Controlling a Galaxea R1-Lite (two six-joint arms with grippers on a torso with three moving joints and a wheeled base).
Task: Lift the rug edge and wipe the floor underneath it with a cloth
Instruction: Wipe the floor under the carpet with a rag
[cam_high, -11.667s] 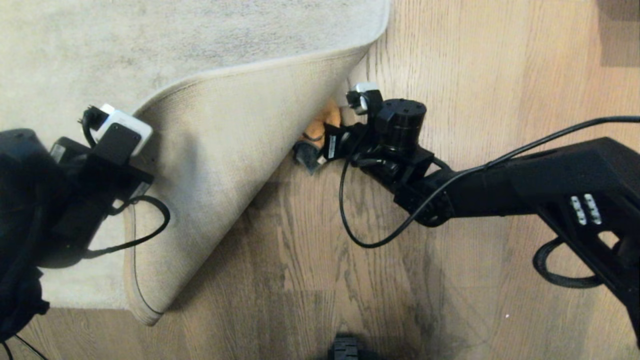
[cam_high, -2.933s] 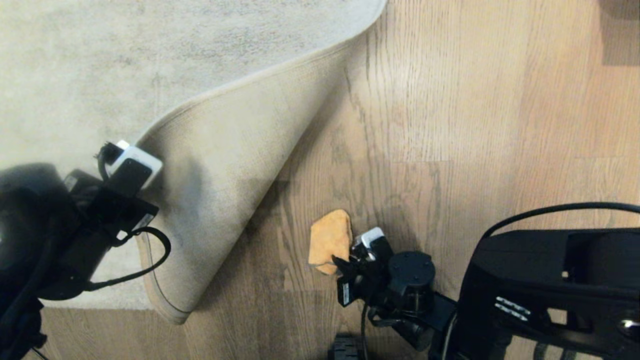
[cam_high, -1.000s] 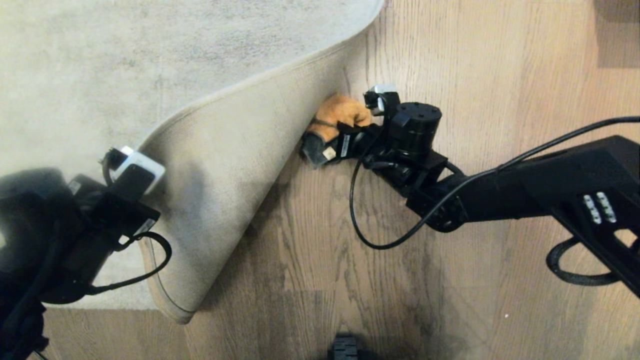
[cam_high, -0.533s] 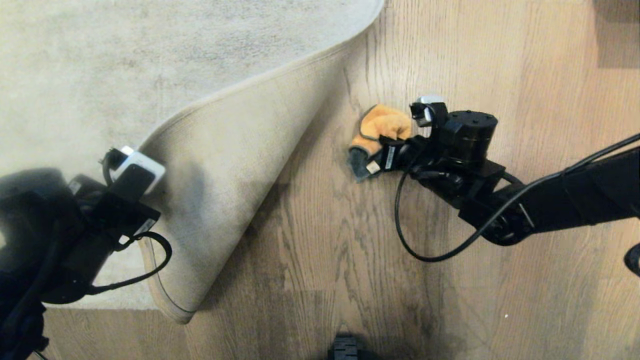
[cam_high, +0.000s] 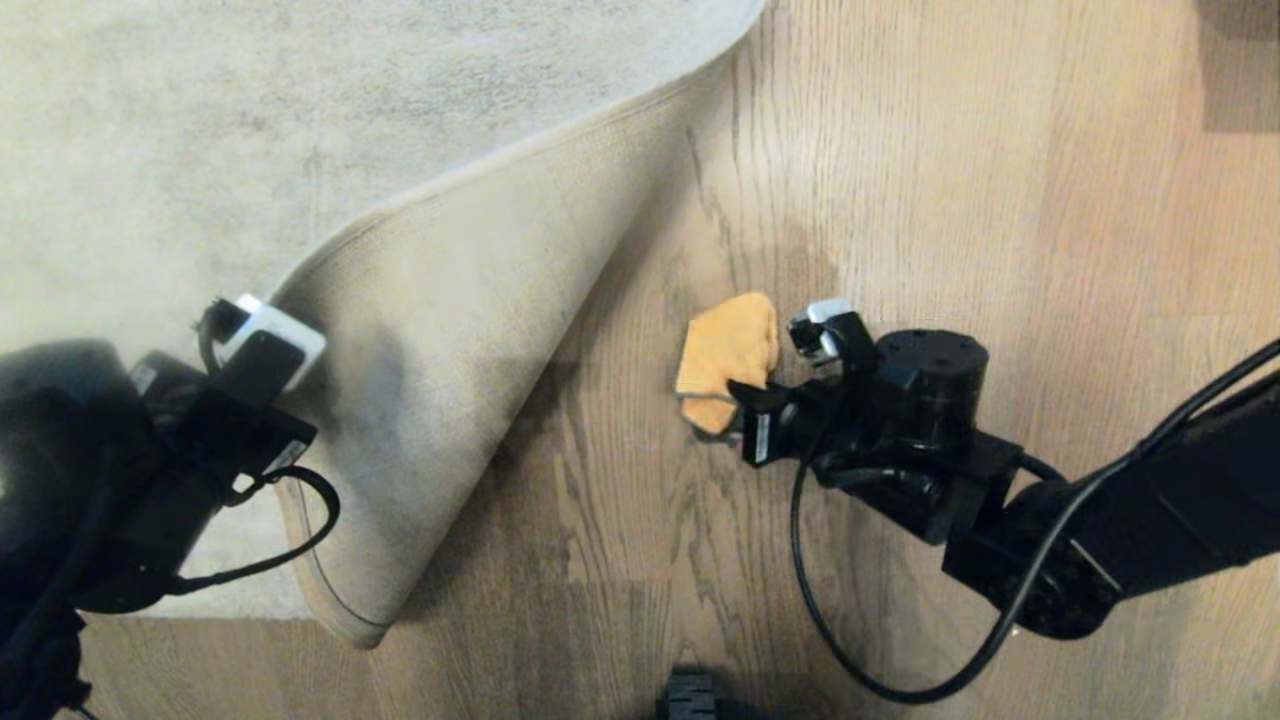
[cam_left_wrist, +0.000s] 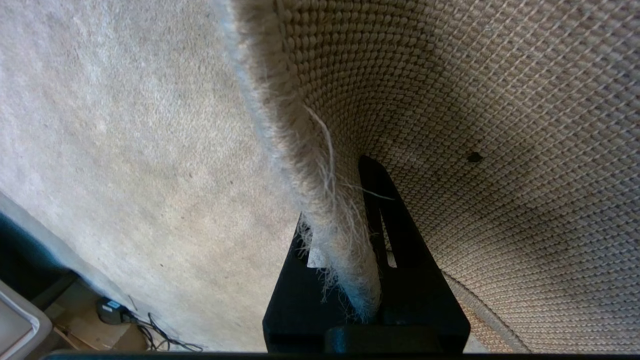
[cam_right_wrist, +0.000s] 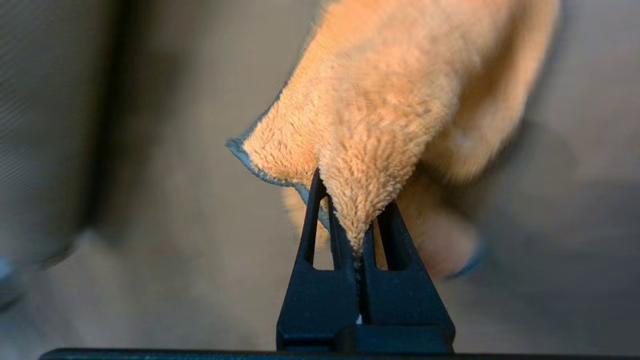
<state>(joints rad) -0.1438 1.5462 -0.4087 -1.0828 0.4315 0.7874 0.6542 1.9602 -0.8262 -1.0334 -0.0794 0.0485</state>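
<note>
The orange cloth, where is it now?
In the head view the orange cloth lies on the wood floor, pinched by the right gripper, right of the folded-back rug edge.

In the head view, a darker brown rectangular patch (cam_high: 1240, 65) sits in the far right corner; whether it is shadow or furniture cannot be told. At the near edge, in the middle, a small black ribbed block (cam_high: 692, 697) pokes in, cut off by the frame. In the left wrist view, past the rug edge (cam_left_wrist: 55, 235), a small round black device (cam_left_wrist: 109, 310) lies with thin dark cables (cam_left_wrist: 165, 340) trailing from it in loose loops. Just beside it is a flat brown sheet (cam_left_wrist: 95, 336) like cardboard, and near that the rounded pale grey corner of a box or tray (cam_left_wrist: 20, 325). A dark surface (cam_left_wrist: 20, 260) runs along that border.
</note>
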